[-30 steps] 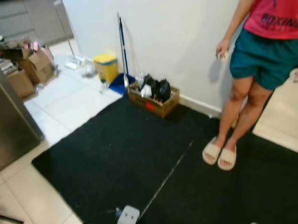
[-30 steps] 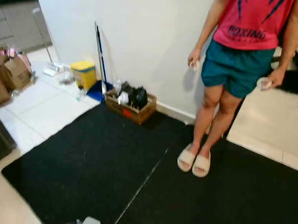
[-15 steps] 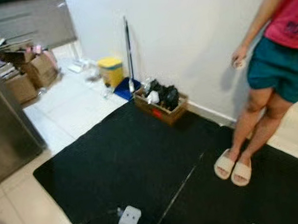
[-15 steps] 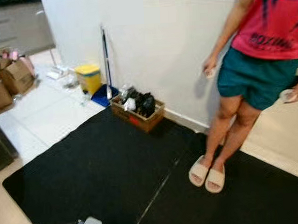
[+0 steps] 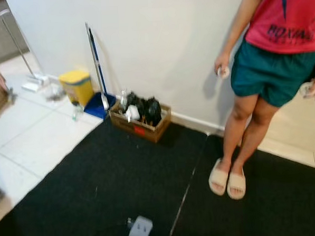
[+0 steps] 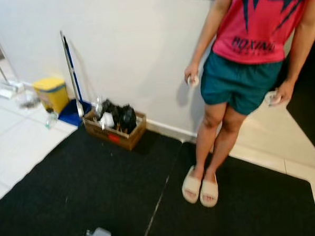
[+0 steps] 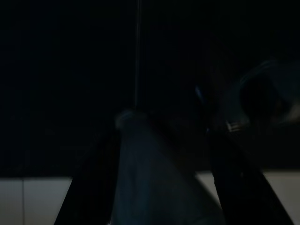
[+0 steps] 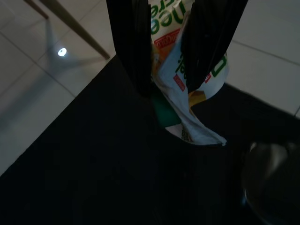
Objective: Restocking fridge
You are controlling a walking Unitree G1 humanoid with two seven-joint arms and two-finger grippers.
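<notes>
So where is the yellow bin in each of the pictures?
Left eye view: the yellow bin sits on the white tiles by the wall, in the upper left of the picture.
Right eye view: the same bin is at the left edge, part way down.
Left wrist view: very dark, no bin can be made out.
Right wrist view: not there.
Shared landmark: the blue-handled broom leaning on the wall just right of the bin.
</notes>
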